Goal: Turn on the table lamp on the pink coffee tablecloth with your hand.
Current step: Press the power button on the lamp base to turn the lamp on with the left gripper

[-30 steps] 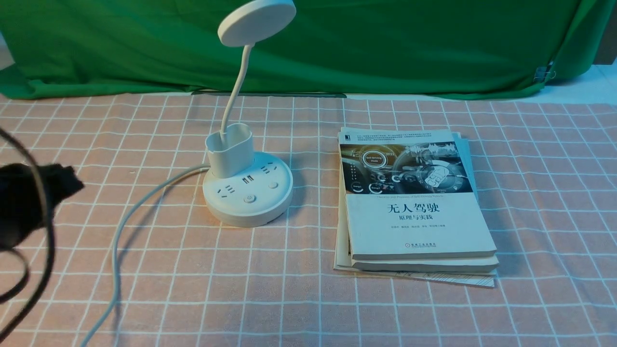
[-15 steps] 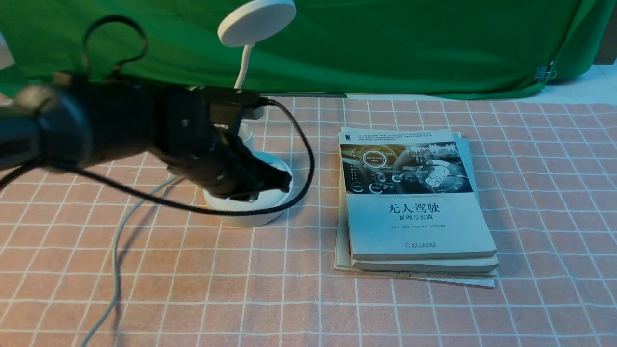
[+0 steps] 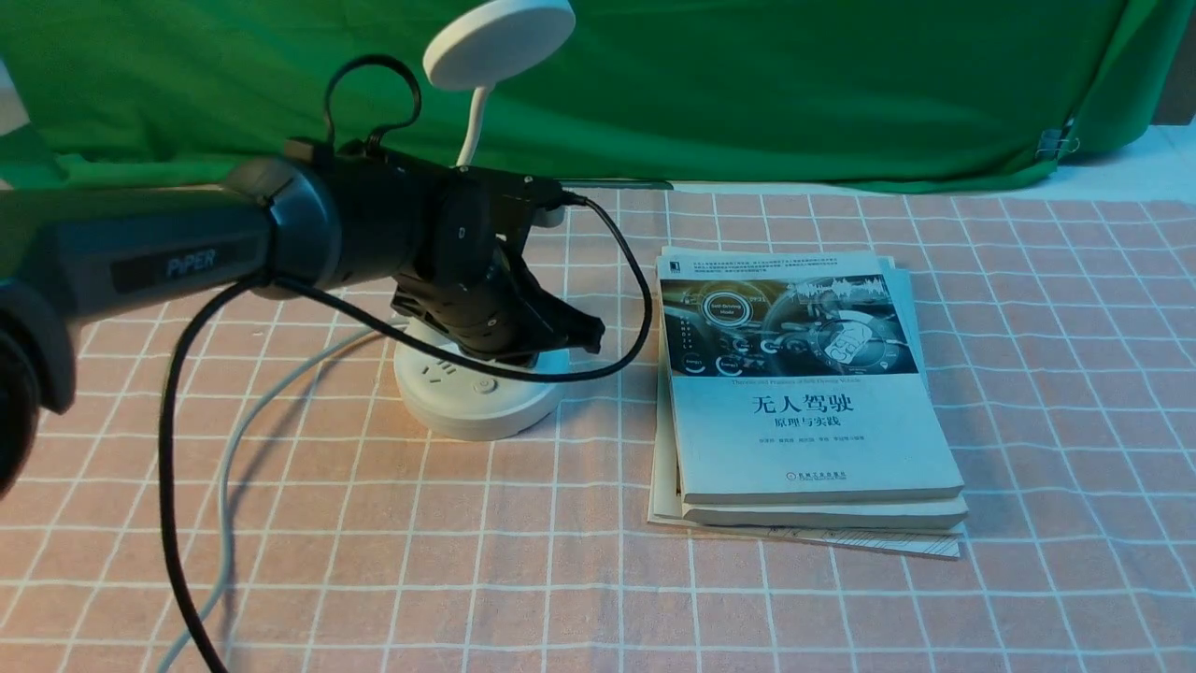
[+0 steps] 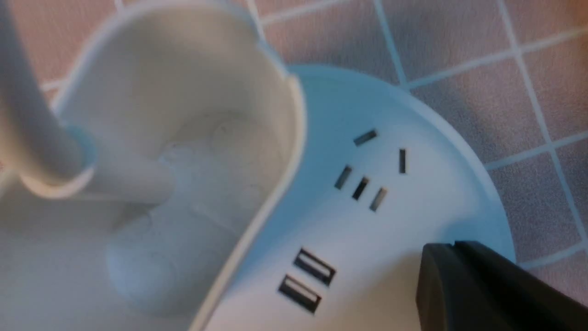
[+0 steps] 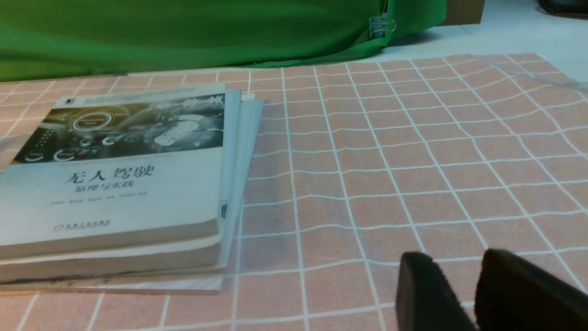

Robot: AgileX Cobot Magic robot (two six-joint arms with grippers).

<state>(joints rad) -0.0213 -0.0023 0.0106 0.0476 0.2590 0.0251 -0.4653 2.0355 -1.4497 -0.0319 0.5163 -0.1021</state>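
Front view: the table lamp (image 3: 481, 411) stood upright on the pink coffee tablecloth (image 3: 747, 612), on the robot's left of the stack of books (image 3: 813, 439). The left arm (image 3: 84, 266) reached across the lamp, covering part of its base. A round button (image 3: 485, 385) was visible on the base, nearer the camera than the gripper.

In the left wrist view, the left gripper (image 4: 454, 248) had its fingers together, with nothing between them, their tips over the base's edge area beyond the sockets (image 4: 363, 188). Contact with a switch could not be confirmed. The right gripper (image 5: 455, 255) had its fingers somewhat apart, holding nothing, over the cloth.

The step in hand was judged to be placing the closed fingertips for a press. No glow was evident at the disc head (image 3: 500, 45). The next move called for confirming alignment with the lamp's switch, then a short, straight downward push, keeping clear of the cup (image 4: 220, 82).
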